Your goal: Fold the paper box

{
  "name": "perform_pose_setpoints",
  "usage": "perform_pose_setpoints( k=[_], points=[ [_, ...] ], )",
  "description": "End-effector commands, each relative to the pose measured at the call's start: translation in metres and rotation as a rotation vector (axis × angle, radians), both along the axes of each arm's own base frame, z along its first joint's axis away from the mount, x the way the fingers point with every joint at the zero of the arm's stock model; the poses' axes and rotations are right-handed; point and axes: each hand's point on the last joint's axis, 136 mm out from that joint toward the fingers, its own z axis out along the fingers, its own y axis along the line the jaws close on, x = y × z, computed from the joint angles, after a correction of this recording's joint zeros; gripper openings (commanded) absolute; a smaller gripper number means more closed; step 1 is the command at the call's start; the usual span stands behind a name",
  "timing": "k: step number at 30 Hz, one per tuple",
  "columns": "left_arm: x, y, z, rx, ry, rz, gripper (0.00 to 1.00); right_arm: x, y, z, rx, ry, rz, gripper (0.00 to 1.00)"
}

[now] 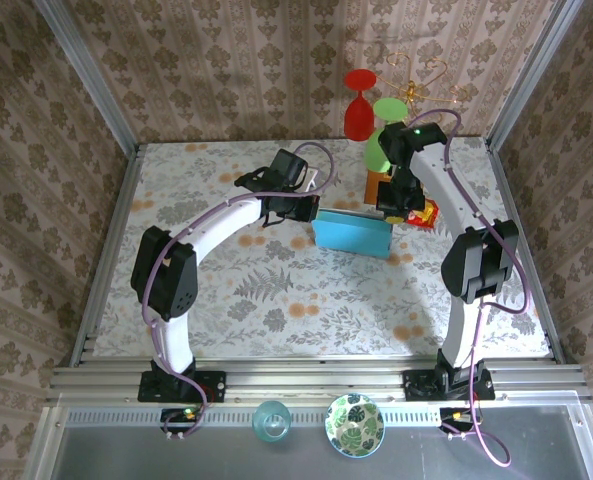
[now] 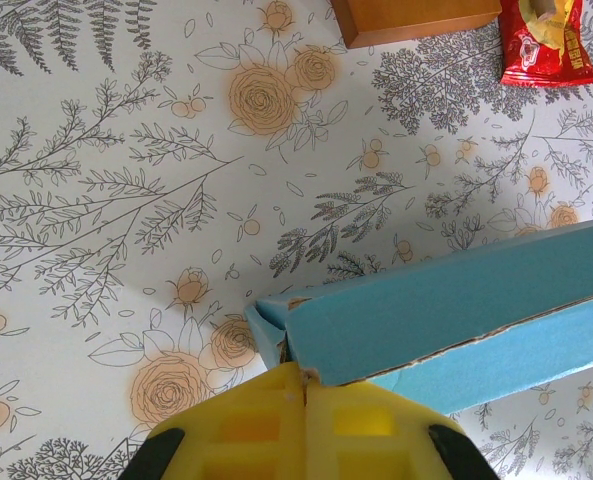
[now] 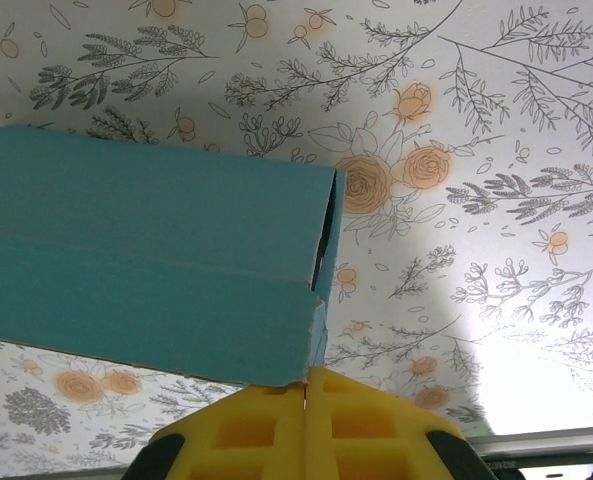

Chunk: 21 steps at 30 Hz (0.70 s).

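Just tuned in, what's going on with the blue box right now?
Both arms are working on the paper box, which is in the middle of the table and already looks like a shallow blue box. The left gripper is shut, pinching a corner seam at one end. The right gripper is shut on a corner at the opposite end. An orange-brown block and a red snack packet lie behind the box, untouched.

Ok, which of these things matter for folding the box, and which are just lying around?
Part of the job:
- paper box
- left fingers, closed on one end of it
- right fingers, closed on the other end

Just lying about:
- brown-orange block
- red snack packet
- red goblet
- green goblet
- teal cup
- leaf-patterned bowl
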Motion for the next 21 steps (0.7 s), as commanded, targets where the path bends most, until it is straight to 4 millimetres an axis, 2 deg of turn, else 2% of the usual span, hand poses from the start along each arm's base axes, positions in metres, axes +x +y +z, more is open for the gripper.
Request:
perform_pose_setpoints(
  k=[1,9,21],
  points=[
    [-0.0255,0.0068,-0.0429,0.093,0.139,-0.011,0.02,0.0037,0.0168,-0.0014,0.079,0.013,-0.032,0.00],
    [-0.0256,0.0074,-0.0443,0.094,0.144,-0.007,0.01,0.0023,0.0189,-0.0060,0.106,0.023,-0.058,0.00],
    [-0.0256,0.0083,-0.0444,0.096,0.149,0.000,0.01,0.0049,0.0170,-0.0020,0.143,0.023,-0.091,0.00]
  ],
)
